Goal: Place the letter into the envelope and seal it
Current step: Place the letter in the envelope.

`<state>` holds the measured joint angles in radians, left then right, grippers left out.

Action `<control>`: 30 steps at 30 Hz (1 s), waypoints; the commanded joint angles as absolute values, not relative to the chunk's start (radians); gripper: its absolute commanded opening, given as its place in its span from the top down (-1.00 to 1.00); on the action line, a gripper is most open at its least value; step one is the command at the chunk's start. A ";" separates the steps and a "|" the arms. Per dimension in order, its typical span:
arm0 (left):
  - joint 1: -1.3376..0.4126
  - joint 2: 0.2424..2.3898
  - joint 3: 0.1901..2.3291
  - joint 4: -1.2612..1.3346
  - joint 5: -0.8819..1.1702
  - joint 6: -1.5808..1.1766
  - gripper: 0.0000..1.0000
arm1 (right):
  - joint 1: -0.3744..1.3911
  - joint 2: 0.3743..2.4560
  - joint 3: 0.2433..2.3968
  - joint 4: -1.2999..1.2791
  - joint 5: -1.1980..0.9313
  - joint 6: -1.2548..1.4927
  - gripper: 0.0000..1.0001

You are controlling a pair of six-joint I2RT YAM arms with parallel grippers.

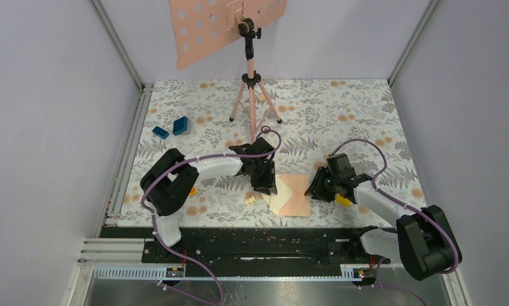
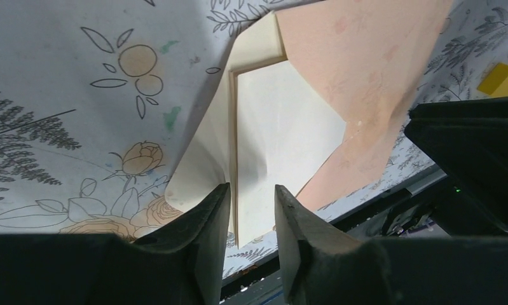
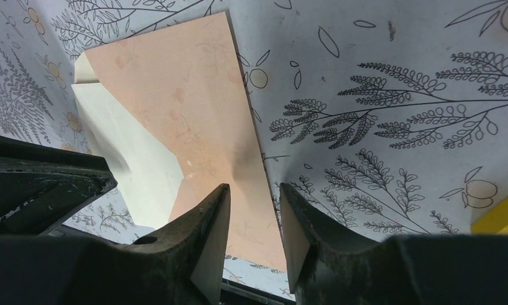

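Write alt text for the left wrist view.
The left gripper, black fingers apart, straddles the near edge of the cream letter. The letter lies partly covered by the peach envelope on a floral-patterned table.

Peach envelope (image 2: 359, 57), cream letter (image 2: 283, 127), grey floral table (image 1: 341, 121)
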<state>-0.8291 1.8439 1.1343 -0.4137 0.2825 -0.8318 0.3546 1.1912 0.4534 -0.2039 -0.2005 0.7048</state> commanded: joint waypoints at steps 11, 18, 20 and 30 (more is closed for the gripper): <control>-0.829 1.845 1.140 -0.360 0.326 -0.840 0.47 | 0.351 1.213 0.443 -0.222 -0.198 0.701 0.16; -0.838 1.882 1.164 -0.354 0.382 -0.841 0.49 | 0.351 1.218 0.442 -0.216 -0.206 0.701 0.16; -0.845 1.897 1.170 -0.353 0.385 -0.842 0.49 | 0.351 1.219 0.441 -0.213 -0.210 0.705 0.16; -0.875 1.921 1.215 -0.346 0.401 -0.863 0.52 | 0.351 1.236 0.421 -0.172 -0.243 0.733 0.17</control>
<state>-0.8566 1.9045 1.1614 -0.3828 0.3641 -0.8436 0.3527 1.2114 0.4503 -0.1699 -0.2314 0.7177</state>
